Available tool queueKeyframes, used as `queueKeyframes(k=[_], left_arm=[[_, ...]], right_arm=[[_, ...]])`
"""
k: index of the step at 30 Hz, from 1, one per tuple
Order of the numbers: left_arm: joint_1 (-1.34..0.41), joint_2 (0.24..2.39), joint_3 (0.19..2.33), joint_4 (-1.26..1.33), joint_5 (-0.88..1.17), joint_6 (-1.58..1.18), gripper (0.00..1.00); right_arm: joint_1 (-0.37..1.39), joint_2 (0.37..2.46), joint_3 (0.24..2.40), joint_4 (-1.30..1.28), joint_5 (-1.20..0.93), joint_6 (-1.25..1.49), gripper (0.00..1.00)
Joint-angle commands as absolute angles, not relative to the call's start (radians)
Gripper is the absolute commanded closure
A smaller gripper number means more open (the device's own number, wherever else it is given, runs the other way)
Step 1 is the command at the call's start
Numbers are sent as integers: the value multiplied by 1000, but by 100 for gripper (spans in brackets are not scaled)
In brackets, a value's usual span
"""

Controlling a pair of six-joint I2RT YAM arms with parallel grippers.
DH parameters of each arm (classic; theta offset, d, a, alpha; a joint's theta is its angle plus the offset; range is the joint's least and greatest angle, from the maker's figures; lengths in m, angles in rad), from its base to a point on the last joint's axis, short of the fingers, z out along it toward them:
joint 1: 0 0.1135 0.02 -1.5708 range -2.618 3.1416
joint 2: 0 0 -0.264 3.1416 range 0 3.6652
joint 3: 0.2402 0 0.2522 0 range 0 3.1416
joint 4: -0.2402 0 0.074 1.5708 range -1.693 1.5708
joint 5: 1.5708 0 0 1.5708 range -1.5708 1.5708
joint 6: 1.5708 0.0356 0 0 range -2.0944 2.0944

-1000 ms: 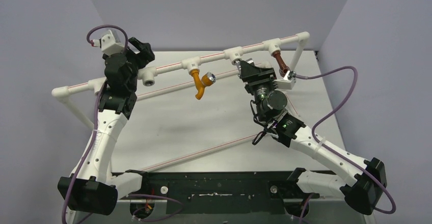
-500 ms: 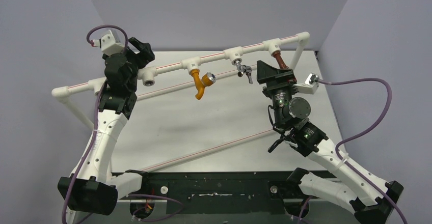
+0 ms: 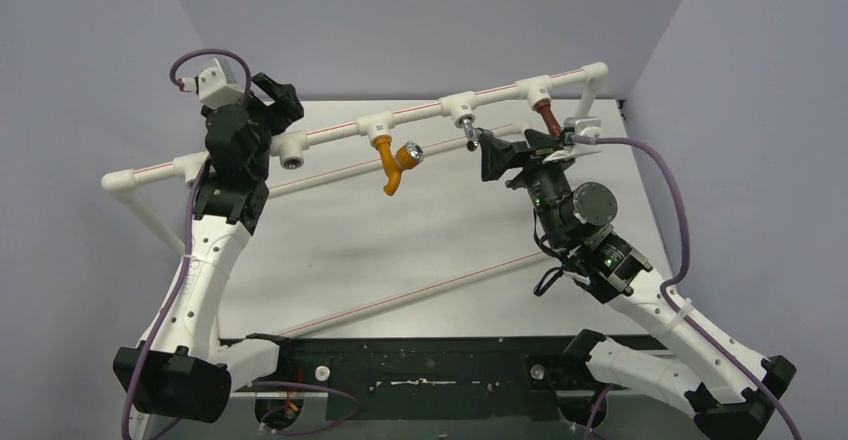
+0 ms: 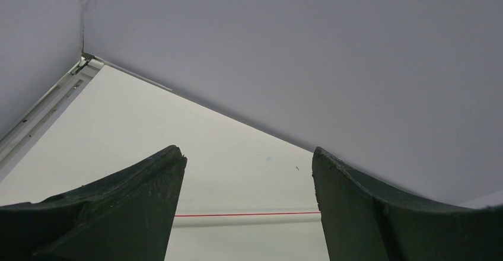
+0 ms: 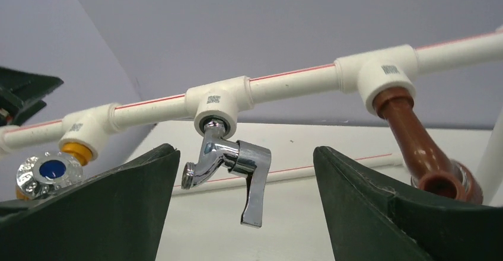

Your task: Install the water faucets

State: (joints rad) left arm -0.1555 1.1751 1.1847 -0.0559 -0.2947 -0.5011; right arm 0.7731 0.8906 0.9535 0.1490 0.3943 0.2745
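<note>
Three faucets hang from tee fittings on the white pipe rail [image 3: 420, 112]. The orange faucet [image 3: 392, 168] has a chrome knob [image 5: 51, 171]. The silver lever faucet [image 3: 472, 137] is in the middle, and the brown faucet [image 3: 548, 118] is on the right. My right gripper [image 3: 505, 147] is open, just right of the silver faucet. In the right wrist view the silver faucet [image 5: 231, 160] hangs between and beyond my open fingers, untouched, with the brown faucet [image 5: 415, 148] at right. My left gripper [image 3: 283, 98] is open and empty, held high at the rail's left part.
An empty tee socket [image 3: 292, 152] faces forward on the rail below my left gripper. A lower white pipe with a red line [image 3: 400, 165] runs behind the faucets, and another [image 3: 400, 300] lies diagonally on the table. It shows in the left wrist view [image 4: 243, 216].
My right gripper let go of the silver faucet, drew back to the right, rolled its wrist and came back beside the faucet, open. The left arm has not moved.
</note>
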Motion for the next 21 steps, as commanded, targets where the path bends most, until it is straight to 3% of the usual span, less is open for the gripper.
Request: queueKeyframes(k=[1, 13, 21], left_arm=[[-153, 1237, 1103, -312, -293, -492, 24], [-153, 1235, 1103, -311, -292, -492, 24], [-153, 1235, 1103, -311, -292, -490, 24]], right_arm=[[772, 924, 1046, 99, 249, -92, 14], [777, 1000, 1116, 3, 92, -554, 14], [849, 1073, 1112, 98, 267, -662, 21]])
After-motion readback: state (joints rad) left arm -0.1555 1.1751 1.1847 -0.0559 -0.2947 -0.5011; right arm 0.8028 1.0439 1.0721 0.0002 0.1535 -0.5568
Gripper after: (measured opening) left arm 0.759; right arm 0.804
